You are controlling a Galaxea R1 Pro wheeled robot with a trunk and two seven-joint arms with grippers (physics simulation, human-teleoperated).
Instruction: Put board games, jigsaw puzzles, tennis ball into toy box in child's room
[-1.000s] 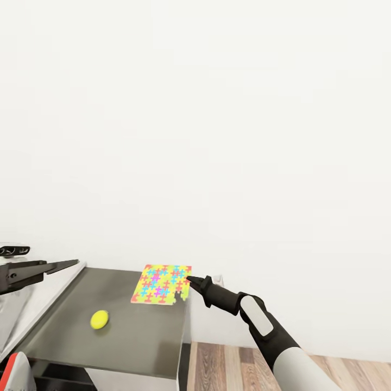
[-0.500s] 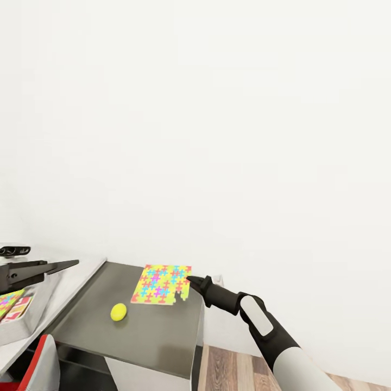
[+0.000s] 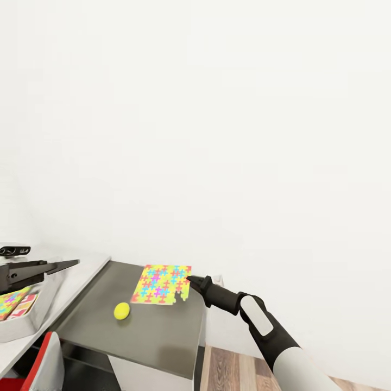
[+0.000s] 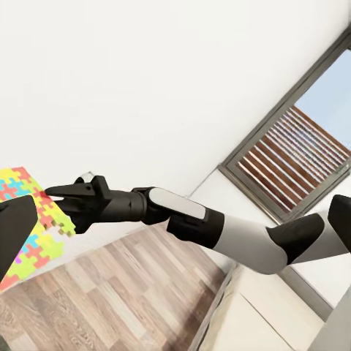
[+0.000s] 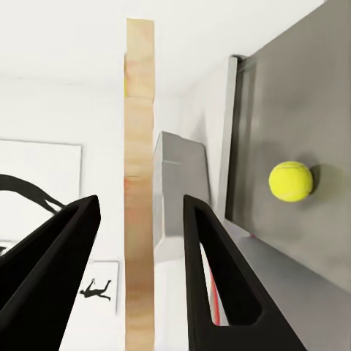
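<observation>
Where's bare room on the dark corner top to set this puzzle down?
Bare dark top runs from the ball to the near and right edges, and between the ball and the light grey top. Crowded at left: the toy box already holds colourful flat things, with the left hand by it. Right hand holds the puzzle.

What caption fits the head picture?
Right gripper holds a puzzle above the table, ball nearby.

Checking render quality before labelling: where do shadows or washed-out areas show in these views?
Head view: white wall nearly blown out; the small yellow-green tennis ball casts a faint shadow on the dark grey tabletop. Right wrist view: the ball has a soft shadow beside it.
</observation>
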